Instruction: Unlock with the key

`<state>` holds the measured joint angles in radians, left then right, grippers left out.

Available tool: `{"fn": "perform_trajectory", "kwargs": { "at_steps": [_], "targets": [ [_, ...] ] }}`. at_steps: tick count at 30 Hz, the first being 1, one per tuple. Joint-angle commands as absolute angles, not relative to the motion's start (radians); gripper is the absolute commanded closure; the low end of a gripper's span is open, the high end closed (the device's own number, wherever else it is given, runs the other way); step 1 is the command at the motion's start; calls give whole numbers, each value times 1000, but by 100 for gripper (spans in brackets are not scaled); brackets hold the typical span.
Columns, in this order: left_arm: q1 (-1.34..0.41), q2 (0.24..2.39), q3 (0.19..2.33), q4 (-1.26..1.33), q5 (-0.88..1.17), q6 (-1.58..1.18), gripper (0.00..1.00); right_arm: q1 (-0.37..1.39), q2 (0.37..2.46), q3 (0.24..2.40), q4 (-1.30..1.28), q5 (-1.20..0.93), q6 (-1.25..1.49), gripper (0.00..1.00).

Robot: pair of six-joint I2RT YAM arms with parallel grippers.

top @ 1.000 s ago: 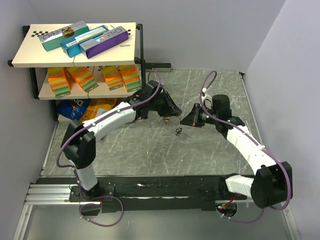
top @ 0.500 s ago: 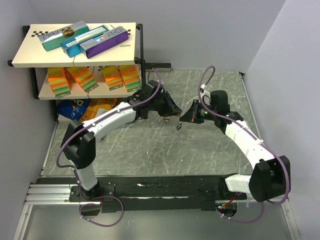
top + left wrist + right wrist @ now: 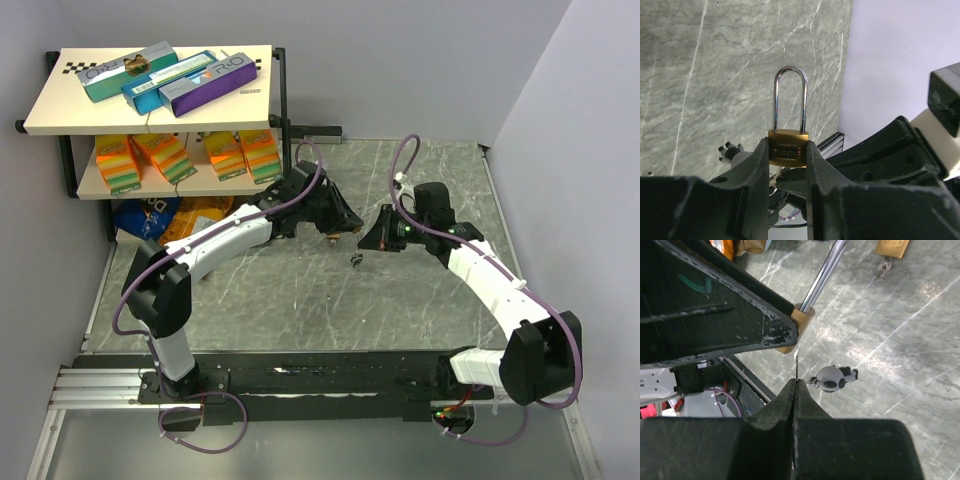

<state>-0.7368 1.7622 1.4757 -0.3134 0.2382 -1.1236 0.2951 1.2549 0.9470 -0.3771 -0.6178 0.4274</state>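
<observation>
Between the fingers of the left gripper (image 3: 787, 156), a brass padlock (image 3: 788, 144) sits clamped, shackle pointing outward. The right gripper (image 3: 794, 384) pinches the key (image 3: 796, 366) near the padlock's base, with a panda charm (image 3: 831, 378) beside its tips.

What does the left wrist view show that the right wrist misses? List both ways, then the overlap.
Left wrist only: the whole closed silver shackle of the brass padlock. Right wrist only: a thin metal key pinched in the shut right gripper, pointing at that padlock's underside; a second brass padlock on the grey marble table. Both: that first padlock held by the left gripper, the black-and-white charm, the table.
</observation>
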Motion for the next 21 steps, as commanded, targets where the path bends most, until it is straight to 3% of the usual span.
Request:
{"fn": "perform_trajectory", "kwargs": {
  "at_steps": [1,21],
  "targets": [
    [-745,1746,1517,-287,241,-1134,99,302,1242,1020,-371,-591,417,100],
    [-747,1730,1503,-284,233,-1134,99,302,1290,1075,-405,-543,426,100]
  ]
}}
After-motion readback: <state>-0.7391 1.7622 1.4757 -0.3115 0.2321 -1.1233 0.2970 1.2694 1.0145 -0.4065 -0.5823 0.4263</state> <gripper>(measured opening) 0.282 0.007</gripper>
